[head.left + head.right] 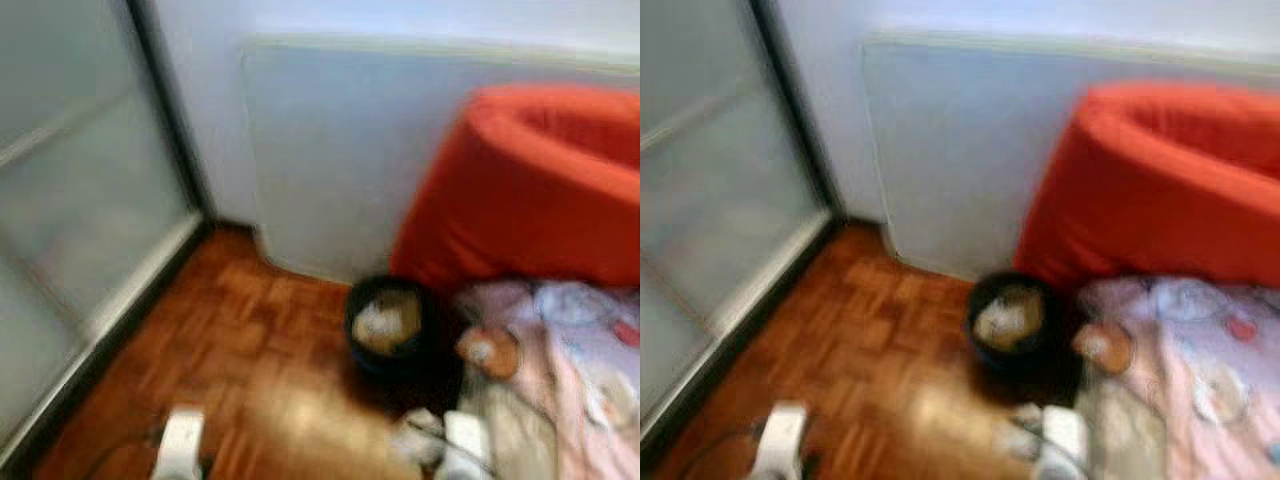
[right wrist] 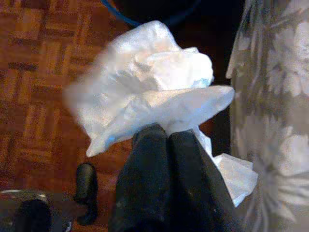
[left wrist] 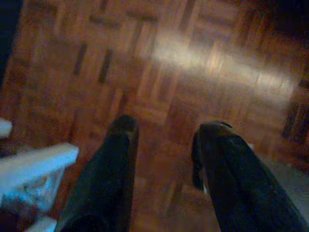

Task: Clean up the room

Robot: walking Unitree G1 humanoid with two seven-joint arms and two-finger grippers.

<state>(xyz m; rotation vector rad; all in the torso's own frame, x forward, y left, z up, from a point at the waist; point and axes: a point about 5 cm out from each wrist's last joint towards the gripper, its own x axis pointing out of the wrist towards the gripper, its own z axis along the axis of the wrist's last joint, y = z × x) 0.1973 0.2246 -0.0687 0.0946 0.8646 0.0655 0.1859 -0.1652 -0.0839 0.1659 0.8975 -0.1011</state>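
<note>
The head views are blurred, looking down into a room corner with a parquet floor (image 1: 250, 350). A frosted sliding door (image 1: 80, 220) in a dark frame runs along the left, a pale wall panel (image 1: 340, 160) stands at the far side, and a large orange-red cushion (image 1: 540, 190) leans at the far right. Just in front of the cushion, on the floor, sits a small dark waste bin (image 1: 390, 325) with pale crumpled material inside it. To the right of the bin lies a floral bedsheet (image 1: 580, 380) in pinks and whites, with a small round orange object (image 1: 490, 350) on it next to the bin; what that object is cannot be made out. The right gripper (image 2: 166, 137) has its fingers pressed together, clamped on a crumpled white tissue (image 2: 149, 87), which bulges out beyond the fingertips; in the wrist view it hangs above the parquet, with the bedsheet edge alongside and a dark rim with a blue line beyond it. In the head view the tissue and right arm sit low at the near right, nearer than the bin. The left gripper (image 3: 164, 140) hangs over bare parquet at the near left, its two black fingers (image 3: 120, 140) well apart with nothing between them.
</note>
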